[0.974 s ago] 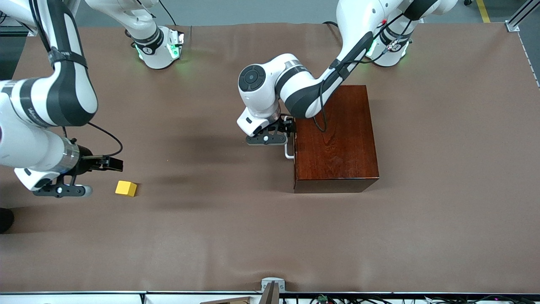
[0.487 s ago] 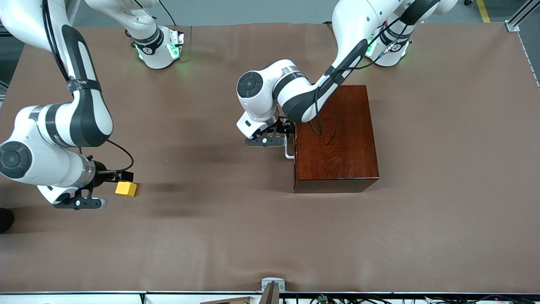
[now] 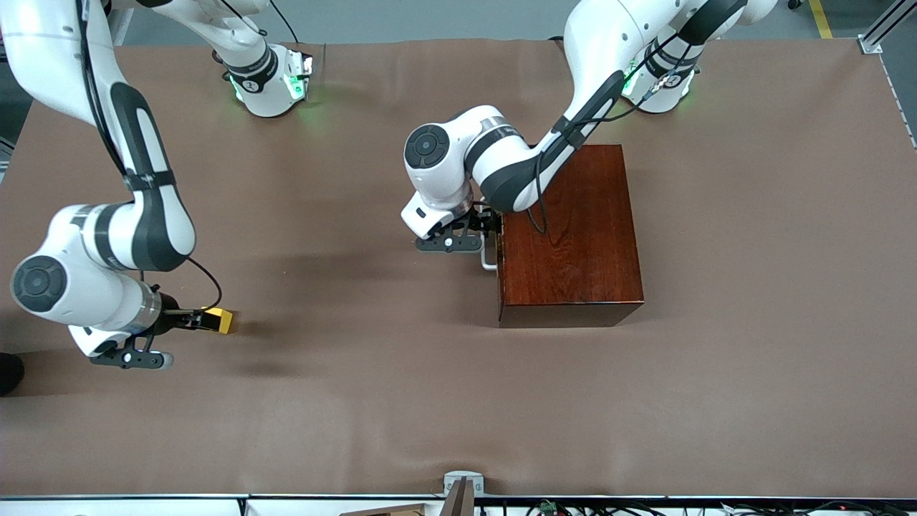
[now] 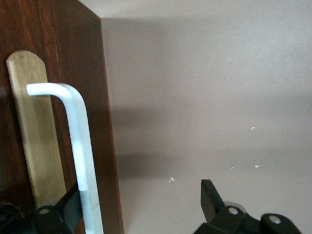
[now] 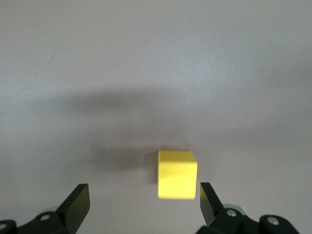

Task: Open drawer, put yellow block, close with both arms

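Two steps run in parallel: reaching the handle and reaching the block.

The left gripper (image 3: 478, 228), mid-frame in the front view, has its fingers spread wide around the white U-shaped handle (image 4: 78, 146) of the drawer (image 4: 34, 146). The drawer sits shut in the dark reddish-brown wooden box (image 3: 569, 233).

The right gripper (image 5: 141, 207), at the lower left of the front view, is wide open over the yellow block (image 3: 223, 319). The block rests on the brown counter (image 3: 430, 401), just short of the fingers in the right wrist view.

Next, judged: close the left gripper on the handle and pull; advance the right gripper until the block lies between its fingers.

Change: the right gripper has travelled to the block, from beside it to over it. The left gripper has edged closer to the handle. Block and box have not moved.
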Robot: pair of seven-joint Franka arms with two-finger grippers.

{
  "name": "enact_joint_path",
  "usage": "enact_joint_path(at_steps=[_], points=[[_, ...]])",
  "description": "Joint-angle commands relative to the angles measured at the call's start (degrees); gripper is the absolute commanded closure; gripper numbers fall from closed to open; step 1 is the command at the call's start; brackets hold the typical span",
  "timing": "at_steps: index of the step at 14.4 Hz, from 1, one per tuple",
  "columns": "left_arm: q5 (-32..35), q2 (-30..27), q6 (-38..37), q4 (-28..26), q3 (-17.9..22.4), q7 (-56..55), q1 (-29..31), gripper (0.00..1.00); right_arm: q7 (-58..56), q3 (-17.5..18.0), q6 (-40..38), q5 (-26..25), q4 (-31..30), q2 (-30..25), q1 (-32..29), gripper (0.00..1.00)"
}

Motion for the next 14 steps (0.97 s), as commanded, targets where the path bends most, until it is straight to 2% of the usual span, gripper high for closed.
enact_joint_path(at_steps=[1, 4, 10, 14], points=[[1.07, 0.58, 3.93, 1.20, -0.06, -1.45, -0.54, 0.00, 0.48, 0.44, 6.19, -0.68, -5.06, -0.74, -1.31, 0.00], [0.90, 0.84, 6.21, 1.20, -0.06, -3.03, -0.54, 0.00, 0.57, 0.44, 9.44, -0.68, -6.83, 1.37, -2.46, 0.00], [0.54, 1.28, 9.73, 1.29, -0.49, -6.02, -0.63, 0.00, 0.65, 0.44, 9.54, -0.59, -8.15, 3.04, -2.81, 0.00], [-2.00, 1.45, 13.86, 1.20, -0.67, -5.50, -0.80, 0.00, 0.65, 0.44, 9.45, -0.59, -8.15, 4.88, -2.90, 0.00]])
